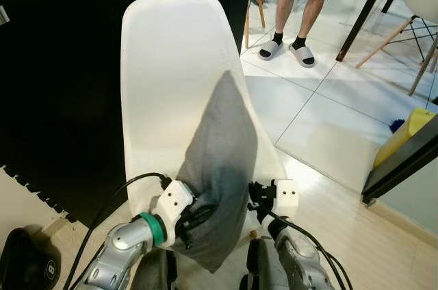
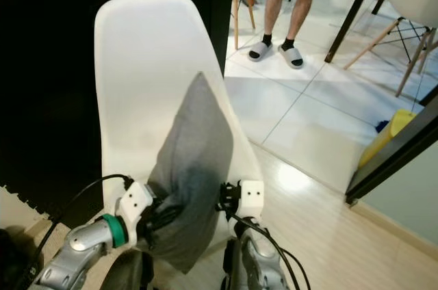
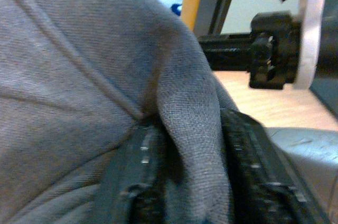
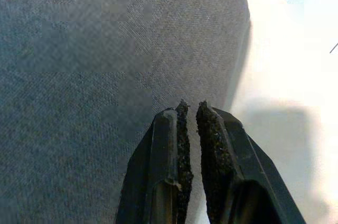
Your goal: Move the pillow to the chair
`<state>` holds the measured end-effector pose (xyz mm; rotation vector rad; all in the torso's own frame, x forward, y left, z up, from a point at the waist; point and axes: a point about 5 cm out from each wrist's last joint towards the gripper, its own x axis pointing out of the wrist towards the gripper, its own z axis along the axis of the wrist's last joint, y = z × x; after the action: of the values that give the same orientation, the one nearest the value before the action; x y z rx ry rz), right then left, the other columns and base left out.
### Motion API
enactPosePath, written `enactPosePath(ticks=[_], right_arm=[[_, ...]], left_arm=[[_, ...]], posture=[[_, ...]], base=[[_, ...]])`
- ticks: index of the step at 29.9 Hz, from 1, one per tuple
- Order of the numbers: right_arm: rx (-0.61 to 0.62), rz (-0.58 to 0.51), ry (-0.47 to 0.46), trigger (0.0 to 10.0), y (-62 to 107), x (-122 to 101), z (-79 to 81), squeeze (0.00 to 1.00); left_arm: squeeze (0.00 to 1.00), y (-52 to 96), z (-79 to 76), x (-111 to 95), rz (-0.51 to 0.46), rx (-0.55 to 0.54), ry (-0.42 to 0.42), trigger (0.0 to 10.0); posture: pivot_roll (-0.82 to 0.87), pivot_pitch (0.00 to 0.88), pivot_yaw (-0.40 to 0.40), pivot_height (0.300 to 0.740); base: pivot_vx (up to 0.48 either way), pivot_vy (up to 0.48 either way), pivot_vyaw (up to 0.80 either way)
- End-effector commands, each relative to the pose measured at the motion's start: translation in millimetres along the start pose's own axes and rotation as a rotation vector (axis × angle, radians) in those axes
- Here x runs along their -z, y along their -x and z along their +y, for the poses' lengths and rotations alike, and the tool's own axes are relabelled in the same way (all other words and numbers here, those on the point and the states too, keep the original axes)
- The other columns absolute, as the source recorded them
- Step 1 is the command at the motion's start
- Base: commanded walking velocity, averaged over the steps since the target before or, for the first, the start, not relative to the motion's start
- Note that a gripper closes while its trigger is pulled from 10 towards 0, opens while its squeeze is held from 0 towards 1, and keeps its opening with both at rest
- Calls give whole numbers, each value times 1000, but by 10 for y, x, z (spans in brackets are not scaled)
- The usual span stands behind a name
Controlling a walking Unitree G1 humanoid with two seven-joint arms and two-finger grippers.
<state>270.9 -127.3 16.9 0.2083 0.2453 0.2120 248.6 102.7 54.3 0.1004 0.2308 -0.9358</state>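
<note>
A grey pillow (image 1: pixel 219 160) stands on end against the seat of a white shell chair (image 1: pixel 171 50), its top corner pointing up along the backrest. My left gripper (image 1: pixel 195 218) is shut on the pillow's lower left edge; the left wrist view has a fold of grey fabric (image 3: pixel 79 49) pinched between the black fingers (image 3: pixel 137 182). My right gripper (image 1: pixel 254 194) is at the pillow's right side. In the right wrist view, its fingers (image 4: pixel 174 145) are shut, with their tips against the pillow (image 4: pixel 105 49) and the white chair (image 4: pixel 285 76) beside it.
A black wall panel (image 1: pixel 55 64) runs behind and left of the chair. A person's legs in slides (image 1: pixel 291 30) stand on the tiled floor beyond. At right are a dark table leg (image 1: pixel 363 13), wooden chair legs (image 1: pixel 410 30), a yellow object (image 1: pixel 404 136) and a dark frame (image 1: pixel 404 160).
</note>
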Motion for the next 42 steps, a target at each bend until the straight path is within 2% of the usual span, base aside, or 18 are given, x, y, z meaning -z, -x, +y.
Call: enactPosePath(ticks=[1, 13, 17, 21, 22, 23, 24, 25, 26, 27, 29, 30, 31, 36, 39, 40, 41, 42], right_arm=[[8, 27, -3, 10000, 27, 63, -11, 0], [14, 23, 4, 10000, 24, 45, -57, 0], [17, 21, 12, 10000, 28, 27, -101, 0], [20, 22, 18, 10000, 41, 22, -140, 0], [22, 23, 21, 10000, 46, 23, -153, 0], [23, 25, 24, 10000, 50, 25, -164, 0], [23, 25, 24, 10000, 50, 25, -164, 0], [23, 26, 26, 10000, 54, 28, -171, 0], [23, 26, 26, 10000, 54, 28, -171, 0], [23, 27, 27, 10000, 57, 30, -174, 0], [23, 27, 27, 10000, 57, 31, -175, 0], [23, 28, 27, 10000, 58, 32, -175, 0], [23, 28, 28, 10000, 59, 33, -175, 0], [21, 30, 30, 10000, 58, 36, -175, 0], [21, 30, 29, 10000, 55, 34, -176, 0], [21, 29, 29, 10000, 54, 35, -175, 0], [22, 28, 30, 10000, 50, 37, -163, 0], [22, 28, 30, 10000, 50, 37, -163, 0]], left_arm=[[1000, 5, -116, 180, 77, 51, 53, 10000], [1000, 4, -64, -152, -91, 80, 87, 10000], [1000, 42, -14, -335, -177, 98, 120, 10000], [1000, 76, 8, -447, -216, 115, 105, 10000], [945, 91, 11, -493, -232, 123, 96, 10000], [529, 108, 22, -563, -258, 120, 85, 10000], [529, 108, 22, -563, -258, 120, 85, 10000], [184, 118, 44, -640, -293, 100, 76, 10000], [184, 118, 44, -640, -293, 100, 76, 10000], [90, 123, 66, -709, -324, 85, 77, 10000], [90, 124, 70, -722, -330, 82, 78, 10000], [20, 123, 88, -764, -350, 65, 73, 10000], [0, 124, 100, -790, -364, 53, 70, 10000], [0, 178, 174, -1016, -472, 16, 110, 10000], [0, 197, 231, -1061, -500, -35, 122, 10000], [0, 195, 295, -1033, -487, -94, 127, 10000], [0, 193, 468, -841, -383, -289, 96, 10000], [0, 193, 468, -841, -383, -289, 96, 10000]], posture=[[-25, 42, 36, 620], [-24, 39, 34, 620], [-24, 37, 31, 620], [-24, 34, 28, 620], [-26, 32, 26, 620], [-26, 32, 26, 620], [-26, 32, 26, 620], [-27, 28, 25, 620], [-27, 28, 25, 620], [-27, 28, 25, 620], [-27, 28, 25, 620], [-26, 25, 23, 620], [-26, 25, 22, 620], [-26, 23, 23, 620], [-24, 21, 24, 620], [-23, 19, 26, 620], [-23, 17, 28, 620], [-23, 17, 28, 620]], base=[[0, 0, 0], [0, 0, 0], [0, 0, 0], [0, 0, 0], [0, 0, 0], [0, 0, 0], [0, 0, 0], [0, 0, 0], [0, 0, 0], [0, 0, 0], [0, 0, 0], [0, 0, 0], [0, 0, 0], [0, 0, 0], [0, 0, 0], [0, 0, 0], [0, 0, 0], [0, 0, 0]])
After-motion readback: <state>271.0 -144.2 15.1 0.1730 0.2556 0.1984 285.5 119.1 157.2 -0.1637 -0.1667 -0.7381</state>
